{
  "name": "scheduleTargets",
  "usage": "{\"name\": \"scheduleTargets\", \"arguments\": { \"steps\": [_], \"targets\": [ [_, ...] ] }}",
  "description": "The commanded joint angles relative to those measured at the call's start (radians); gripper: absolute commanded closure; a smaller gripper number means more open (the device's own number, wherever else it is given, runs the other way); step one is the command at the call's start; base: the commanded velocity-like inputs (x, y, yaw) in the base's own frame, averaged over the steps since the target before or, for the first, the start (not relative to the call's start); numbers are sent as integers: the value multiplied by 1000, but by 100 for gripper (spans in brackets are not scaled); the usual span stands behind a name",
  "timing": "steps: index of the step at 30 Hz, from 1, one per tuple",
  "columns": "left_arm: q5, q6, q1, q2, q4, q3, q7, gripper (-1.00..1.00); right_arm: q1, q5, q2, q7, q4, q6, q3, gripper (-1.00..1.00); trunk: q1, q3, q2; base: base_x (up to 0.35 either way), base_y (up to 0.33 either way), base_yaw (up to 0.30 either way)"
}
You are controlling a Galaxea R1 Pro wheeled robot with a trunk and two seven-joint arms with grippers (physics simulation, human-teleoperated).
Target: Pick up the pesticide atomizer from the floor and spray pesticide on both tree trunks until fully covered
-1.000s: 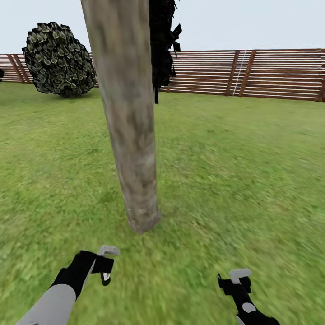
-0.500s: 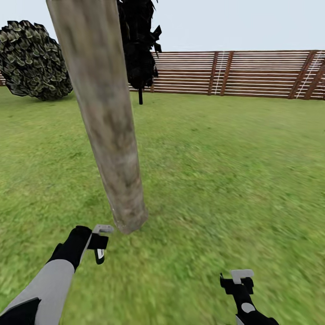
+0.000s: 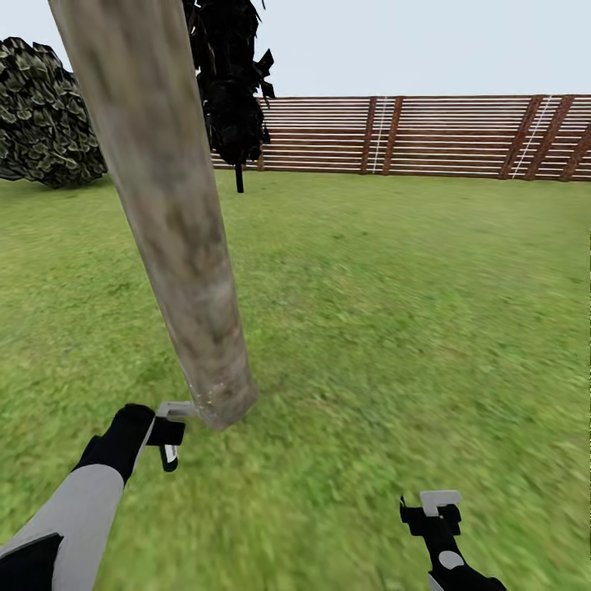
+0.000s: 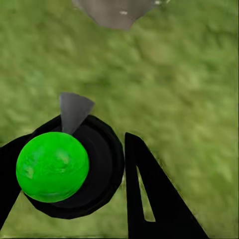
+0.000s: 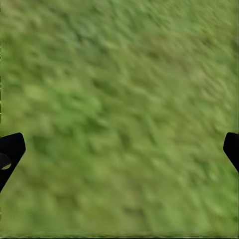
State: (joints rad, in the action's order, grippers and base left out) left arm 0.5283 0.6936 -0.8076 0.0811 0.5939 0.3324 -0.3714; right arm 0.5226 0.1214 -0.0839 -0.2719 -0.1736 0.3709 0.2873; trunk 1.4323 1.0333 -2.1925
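My left hand (image 3: 168, 433) grips the atomizer (image 4: 52, 167) beside the tree trunk (image 3: 176, 238).
Right hand (image 3: 433, 510) spread, empty; crowding closer risks bumping bark.

I see the tree trunk (image 3: 176, 238) at eleven o'clock in the head view, mottled pale grey-brown with darker smudges. The lawn (image 3: 394, 312) all around is green, flecked with yellowish patches. At twelve o'clock the fence (image 3: 427, 135) is reddish-brown in horizontal slats, with darker brown posts. A bush (image 3: 41, 115) at ten o'clock is dark olive with pale leaf edges; the foliage (image 3: 230, 82) next to the trunk is almost black. The sky (image 3: 410, 41) is pale grey-blue. My left arm (image 3: 70, 513) is light grey with a black wrist. In the left wrist view I see a bright green ball (image 4: 52, 167) set in a black ring (image 4: 107, 164).
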Motion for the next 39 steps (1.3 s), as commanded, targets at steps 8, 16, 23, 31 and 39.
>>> {"name": "scheduleTargets", "arguments": {
  "steps": [8, 16, 23, 31, 39],
  "targets": [
    [4, 4, -29, -50, 6, 0, -3, 100, 1, 9, 0, -3, 1, 3, 9, -100, 0, 1, 0, -112, 21, 0],
    [14, 25, -109, -86, 6, -4, -4, 100, 1, 9, -1, -1, 2, 3, 9, -100, 0, 1, 0, 0, 0, 0],
    [2, 27, -122, -13, -2, 2, -10, 100, 1, 9, -2, -1, 2, 3, 10, -100, 0, 1, 0, 0, 0, 0],
    [4, 38, -130, -47, 26, 7, -11, 100, 0, 9, -1, -1, 2, 3, 10, -100, 0, 1, 0, 0, 0, 0],
    [2, 110, -183, -54, 74, 3, -12, 100, -1, 9, 0, 0, 2, 3, 10, -100, 0, 1, 0, 0, 0, 0]
  ]
}}
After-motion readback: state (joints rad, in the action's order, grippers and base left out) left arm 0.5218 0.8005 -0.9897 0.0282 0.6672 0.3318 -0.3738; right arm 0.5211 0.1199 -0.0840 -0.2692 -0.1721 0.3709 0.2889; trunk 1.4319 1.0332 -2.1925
